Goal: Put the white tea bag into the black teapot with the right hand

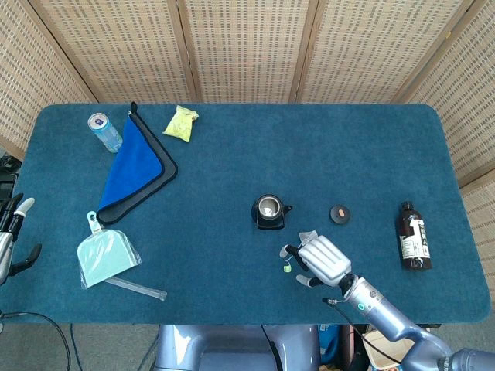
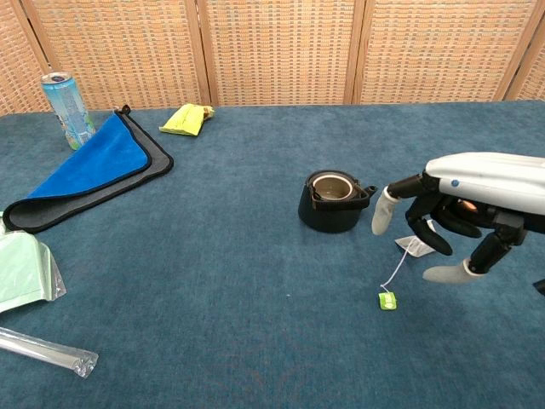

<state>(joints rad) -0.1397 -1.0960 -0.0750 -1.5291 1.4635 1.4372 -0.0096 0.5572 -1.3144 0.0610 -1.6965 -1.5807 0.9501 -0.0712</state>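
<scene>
Lidless black teapot [image 2: 333, 203] open; right hand [image 2: 443, 220] over white tea bag [image 2: 414, 246].

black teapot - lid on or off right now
Off. The black teapot stands upright with its mouth open, the inside showing, and its lid lies apart on the table, toward the robot's right.

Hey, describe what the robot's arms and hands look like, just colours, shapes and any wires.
The right hand has a silvery-white ribbed back shell, black fingers and pale grey fingertips. Its forearm is a smooth silver-blue tube with a small teal light at the wrist and a thin black cable alongside. The left hand, at the frame edge, shows similar black fingers with light tips.
</scene>
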